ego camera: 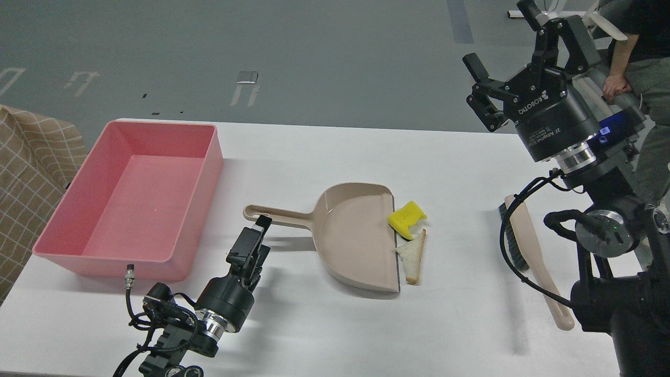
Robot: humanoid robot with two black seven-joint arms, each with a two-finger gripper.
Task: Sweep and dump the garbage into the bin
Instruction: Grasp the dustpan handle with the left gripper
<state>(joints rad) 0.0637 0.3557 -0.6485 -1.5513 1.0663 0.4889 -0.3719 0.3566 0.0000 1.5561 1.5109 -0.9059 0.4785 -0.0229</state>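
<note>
White surface before us carries the empty pink bin [131,201] at left and the garbage [409,235], light soft scraps just at the dustpan [356,235] lip, best swept in; our left gripper [260,224] hangs near the handle, jaws unreadable, while right gripper [502,57] jaws gape, empty.

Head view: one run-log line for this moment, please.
bin empty | sponge, bread at dustpan lip | brush untouched | right gripper open, raised
</note>
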